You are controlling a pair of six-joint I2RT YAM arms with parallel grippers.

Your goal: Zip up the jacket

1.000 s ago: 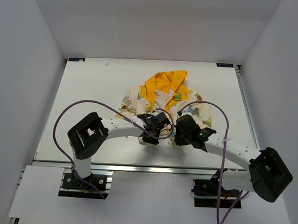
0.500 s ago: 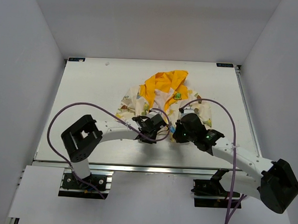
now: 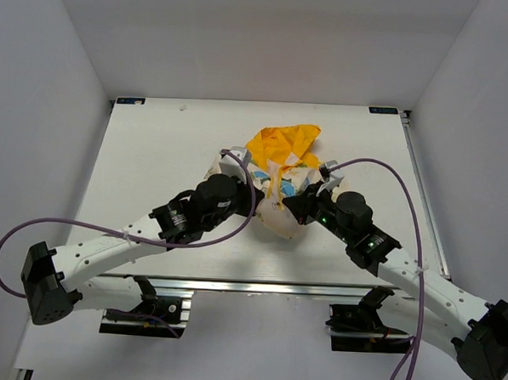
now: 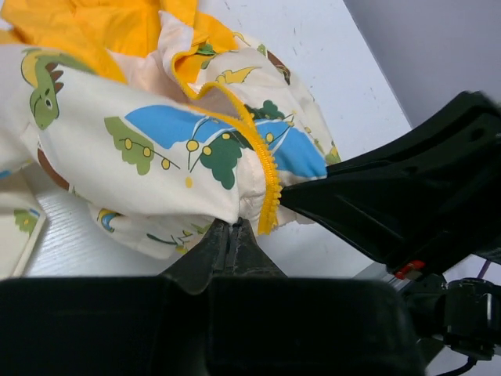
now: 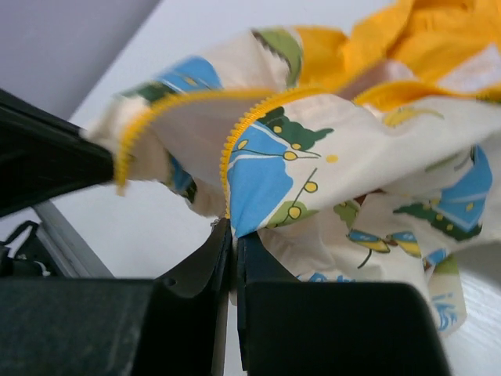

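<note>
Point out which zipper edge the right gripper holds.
The zipper edge dropping beside the blue print into the right gripper; the other curls away toward the left gripper.

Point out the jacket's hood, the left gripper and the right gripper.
jacket hood (image 3: 282, 143): top external view, yellow-orange fabric at the far end.
left gripper (image 4: 232, 227): left wrist view, between its shut jaws, at the fabric edge.
right gripper (image 5: 233, 229): right wrist view, between its shut jaws, at the fabric edge.

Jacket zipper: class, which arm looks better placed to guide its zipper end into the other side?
Right, probably. The right claw is shut on the jacket exactly where the yellow teeth end; the left claw pinches fabric just beside its teeth.
</note>
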